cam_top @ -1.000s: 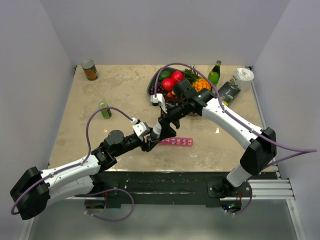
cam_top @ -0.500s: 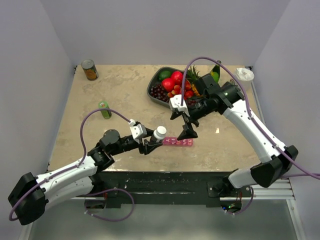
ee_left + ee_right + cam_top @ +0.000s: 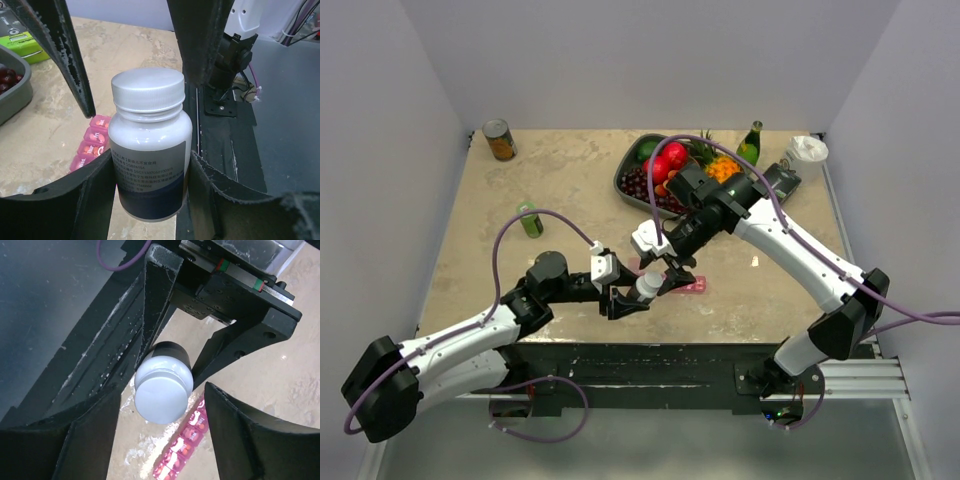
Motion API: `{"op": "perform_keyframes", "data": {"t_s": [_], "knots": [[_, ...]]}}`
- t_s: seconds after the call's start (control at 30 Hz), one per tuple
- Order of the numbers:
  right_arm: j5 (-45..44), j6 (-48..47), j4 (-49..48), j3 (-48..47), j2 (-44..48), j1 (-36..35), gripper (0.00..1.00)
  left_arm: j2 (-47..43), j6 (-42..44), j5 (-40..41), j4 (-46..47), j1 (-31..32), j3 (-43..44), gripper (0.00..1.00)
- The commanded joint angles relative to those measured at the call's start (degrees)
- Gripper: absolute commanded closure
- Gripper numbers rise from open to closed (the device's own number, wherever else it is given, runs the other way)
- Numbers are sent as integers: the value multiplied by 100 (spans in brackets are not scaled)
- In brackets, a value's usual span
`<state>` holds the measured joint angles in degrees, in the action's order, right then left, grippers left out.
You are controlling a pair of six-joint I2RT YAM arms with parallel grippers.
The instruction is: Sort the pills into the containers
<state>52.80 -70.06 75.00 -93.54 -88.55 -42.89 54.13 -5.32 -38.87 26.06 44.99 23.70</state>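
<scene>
My left gripper is shut on the body of a white pill bottle, holding it on its side well above the table with its white cap on. My right gripper straddles that cap from above, open, with a thin gap on each side; its fingers flank the cap in the left wrist view. The pink containers lie flat on the table just beyond the bottle, with lids shut. Orange pills show faintly through the lids of the containers. In the left wrist view the containers lie left of the bottle.
A grey fruit tray stands behind the right arm. A tin can is at the back left, a small green bottle at mid left. A green glass bottle, a white cup and a dark device are at the back right.
My right gripper left the cap, swung right and opened wide, then came back down over the cap with narrower jaws. My left gripper kept hold of the bottle and shifted it slightly.
</scene>
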Motion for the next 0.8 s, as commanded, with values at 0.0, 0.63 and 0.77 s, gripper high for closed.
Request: {"op": "perform_keyframes", "data": {"t_s": [0.0, 0.63, 0.77], "knots": [[-120, 45, -3, -68, 128, -61, 37, 27, -74, -226, 285, -52, 249, 100], [-911, 3231, -1224, 11, -407, -193, 76, -315, -145, 1733, 479, -87, 292, 100], [-982, 4157, -1769, 239, -592, -193, 77, -210, 74, 2217, 399, -52, 345, 100]]}}
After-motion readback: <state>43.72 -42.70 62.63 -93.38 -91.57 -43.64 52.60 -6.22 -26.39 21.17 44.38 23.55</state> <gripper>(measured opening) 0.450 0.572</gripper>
